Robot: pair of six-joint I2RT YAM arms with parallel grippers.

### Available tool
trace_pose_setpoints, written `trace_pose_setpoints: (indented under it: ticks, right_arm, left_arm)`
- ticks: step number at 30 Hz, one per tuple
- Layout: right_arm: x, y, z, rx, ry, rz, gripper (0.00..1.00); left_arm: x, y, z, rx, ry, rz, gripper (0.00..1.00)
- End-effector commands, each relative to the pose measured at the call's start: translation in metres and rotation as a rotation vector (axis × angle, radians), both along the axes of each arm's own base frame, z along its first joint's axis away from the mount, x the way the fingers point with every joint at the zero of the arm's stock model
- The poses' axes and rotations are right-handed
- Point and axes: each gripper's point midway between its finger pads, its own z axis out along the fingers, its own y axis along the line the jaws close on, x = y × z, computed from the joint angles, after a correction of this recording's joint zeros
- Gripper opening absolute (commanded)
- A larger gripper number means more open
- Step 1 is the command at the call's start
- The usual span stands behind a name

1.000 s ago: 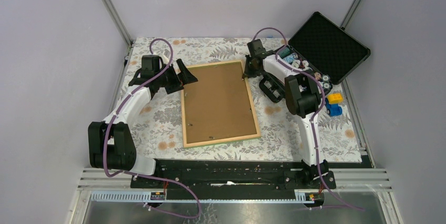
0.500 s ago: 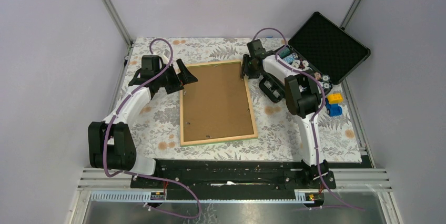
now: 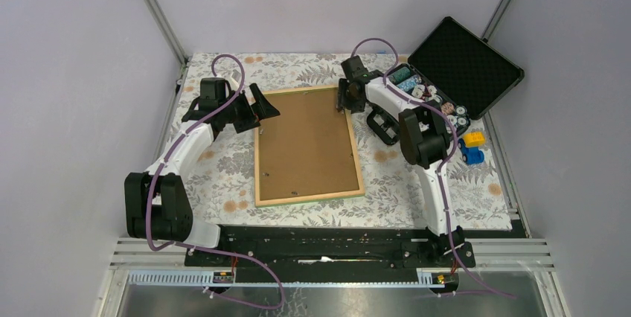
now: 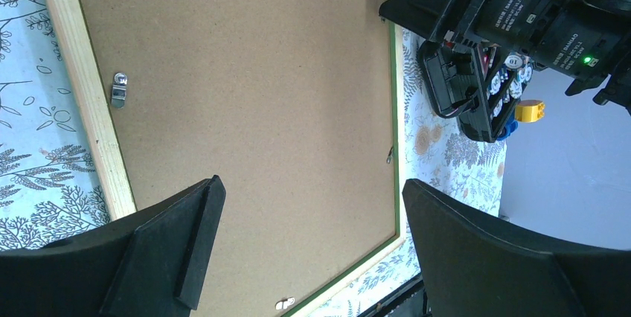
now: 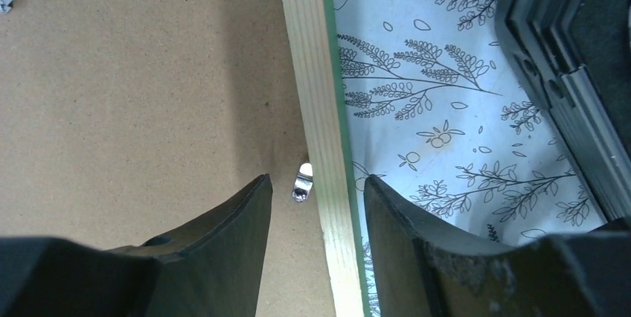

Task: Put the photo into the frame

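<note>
**Frame face down, both grippers apart at its far corners**

The frame lies flat in the middle of the desk, with its wood back and brown backing facing up. From above I count two arms, one frame and one open black case of chips on the right. Beside the case are two toy blocks, a yellow block and a blue block.

The wrist cameras show the jaws. The left gripper hangs over the backing near the far left corner, its fingers spread wide and holding nothing. The right gripper has its fingers apart, straddling the right rail. I cannot tell whether they touch the wood.

Those close views also show the green edge and the metal clips. Three clips show in the left wrist view and two in the right, one of them between the right gripper's fingers.
</note>
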Motion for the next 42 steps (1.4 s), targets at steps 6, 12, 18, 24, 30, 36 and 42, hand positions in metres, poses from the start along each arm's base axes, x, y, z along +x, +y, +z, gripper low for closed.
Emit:
trace_pose_setpoints:
  ticks: [6, 12, 18, 24, 30, 36, 42]
  right_arm:
    - [0.009, -0.013, -0.008, -0.151, -0.016, -0.031, 0.51]
    - [0.007, -0.014, -0.020, -0.177, 0.012, -0.031, 0.44]
    - [-0.001, -0.013, -0.017, -0.186, 0.015, -0.025, 0.21]
    - [0.006, -0.007, 0.000, -0.193, -0.029, -0.009, 0.00]
    - [0.007, -0.010, 0.007, -0.221, -0.040, 0.008, 0.00]
    - [-0.009, -0.003, -0.001, -0.130, 0.013, -0.072, 0.00]
    - [-0.016, -0.014, -0.046, -0.153, 0.099, -0.116, 0.00]
  left_arm:
    - [0.005, -0.005, 0.030, -0.018, -0.106, -0.020, 0.99]
    - [0.005, -0.004, 0.029, -0.018, -0.104, -0.019, 0.99]
    - [0.004, -0.004, 0.030, -0.018, -0.106, -0.020, 0.99]
    - [0.005, -0.004, 0.030, -0.017, -0.107, -0.019, 0.99]
    - [0.005, -0.004, 0.030, -0.015, -0.109, -0.018, 0.99]
    - [0.005, -0.004, 0.029, -0.015, -0.106, -0.017, 0.99]
    - [0.005, -0.004, 0.027, -0.016, -0.099, -0.020, 0.99]
